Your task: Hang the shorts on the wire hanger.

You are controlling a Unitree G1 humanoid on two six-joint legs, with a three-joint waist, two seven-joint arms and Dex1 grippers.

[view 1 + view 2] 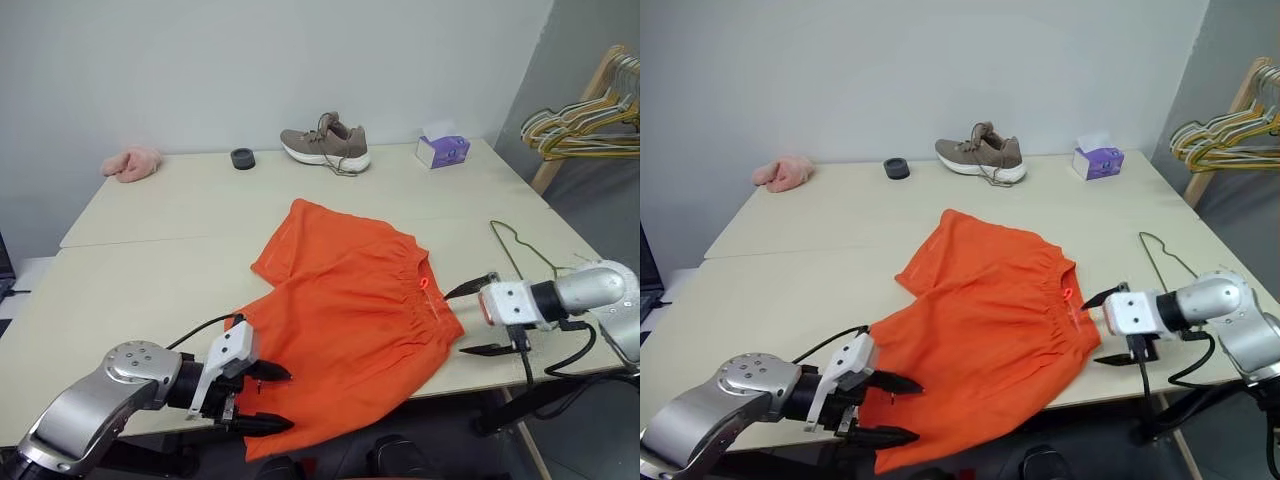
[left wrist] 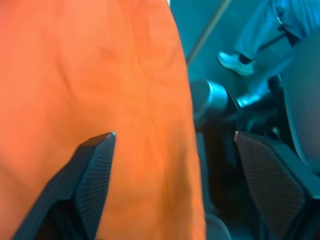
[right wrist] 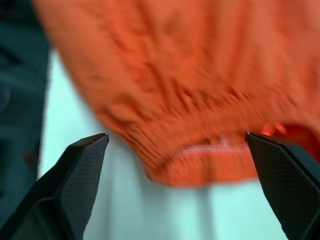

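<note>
At the near edge of the counter (image 1: 150, 290) the left claw (image 1: 268, 398) hangs with its two black fingers spread apart, holding nothing, its tips just at the hem of the shorts (image 1: 350, 310) where the cloth droops over the edge. The shorts lie flat and spread across the counter's near half (gathered waistband turned toward the robot's right). The right claw (image 1: 478, 318) sits just beside that waistband, fingers wide apart and empty. Just behind that arm lies the wire hanger (image 1: 518, 245), flat on the counter near its right edge. Along the far edge stand a pink cloth (image 1: 132, 163), a small dark ring (image 1: 242, 158), a shoe (image 1: 326, 143) and a tissue box (image 1: 442, 150).
</note>
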